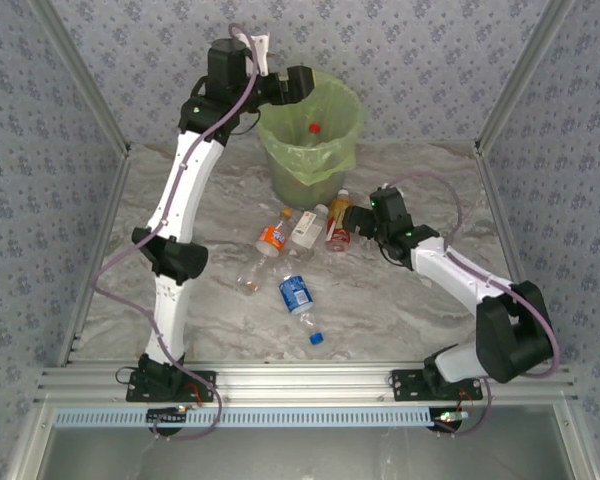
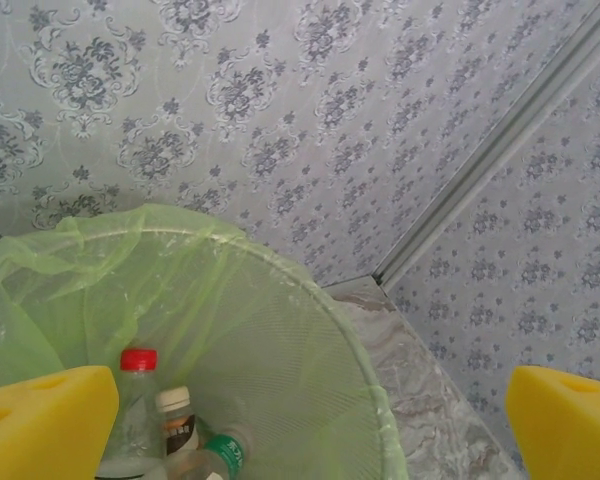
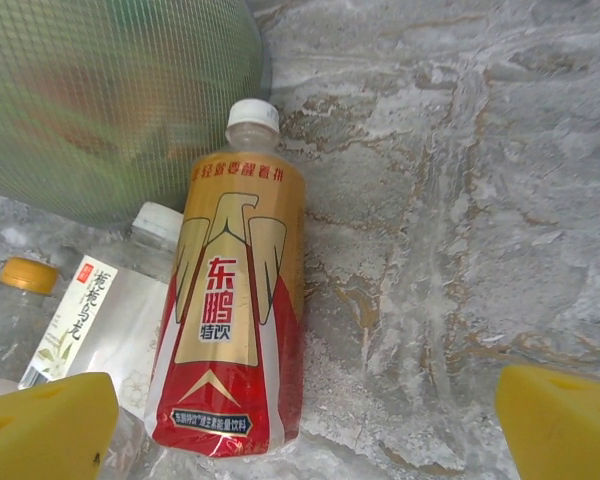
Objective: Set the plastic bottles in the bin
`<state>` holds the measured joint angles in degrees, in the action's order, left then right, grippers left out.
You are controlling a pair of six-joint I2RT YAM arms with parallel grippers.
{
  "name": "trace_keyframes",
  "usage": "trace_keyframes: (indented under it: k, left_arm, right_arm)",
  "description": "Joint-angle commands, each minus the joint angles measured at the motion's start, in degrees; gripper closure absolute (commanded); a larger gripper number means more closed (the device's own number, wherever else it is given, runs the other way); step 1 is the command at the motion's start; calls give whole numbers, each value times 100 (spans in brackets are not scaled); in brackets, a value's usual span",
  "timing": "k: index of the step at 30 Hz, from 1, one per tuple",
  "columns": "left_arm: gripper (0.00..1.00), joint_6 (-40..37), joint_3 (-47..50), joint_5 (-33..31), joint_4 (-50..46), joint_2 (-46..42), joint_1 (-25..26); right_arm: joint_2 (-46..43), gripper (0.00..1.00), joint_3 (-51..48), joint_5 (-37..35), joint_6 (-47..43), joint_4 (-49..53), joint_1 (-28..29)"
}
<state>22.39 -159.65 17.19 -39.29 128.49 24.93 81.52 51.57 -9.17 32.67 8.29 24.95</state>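
Observation:
The bin (image 1: 325, 150), lined with a light-green bag, stands at the back of the table. My left gripper (image 1: 300, 84) hangs open over its left rim, holding nothing. Looking down from it, the bin (image 2: 280, 330) holds a red-capped clear bottle (image 2: 133, 405), a brown-labelled bottle (image 2: 178, 418) and a green-labelled bottle (image 2: 218, 455). On the table lie an orange-labelled bottle (image 1: 273, 237), a white-labelled bottle (image 1: 305, 227), a red-and-gold bottle (image 1: 338, 234), a clear crushed bottle (image 1: 250, 278) and a blue-labelled bottle (image 1: 296, 293). My right gripper (image 1: 353, 220) is open just right of the red-and-gold bottle (image 3: 235, 310), not touching it.
The bin's mesh wall (image 3: 110, 90) stands just beyond the red-and-gold bottle's white cap. The white-labelled bottle (image 3: 100, 320) lies against its left side, with an orange cap (image 3: 28, 275) further left. Patterned walls and metal posts enclose the marble table (image 1: 400, 300).

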Motion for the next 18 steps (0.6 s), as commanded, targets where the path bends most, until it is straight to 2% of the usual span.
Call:
trace_keyframes:
  k: [1,5,11,18]
  left_arm:
    - [1,-200,365,-38,-106,-320,106]
    - [1,-371,1792,-314,938,-1014,271]
    - [1,-396,4006,-389,2355,-2195,373]
    - [1,-241,6898,-1227,4200,-3811,353]
  right_arm:
    - [274,1,142,29,154,-246,72]
    - [608,1,242,-8,174,-353,115]
    - [1067,2,377,-28,205,-517,141]
    - [1579,5,675,-452,447,-458,241]
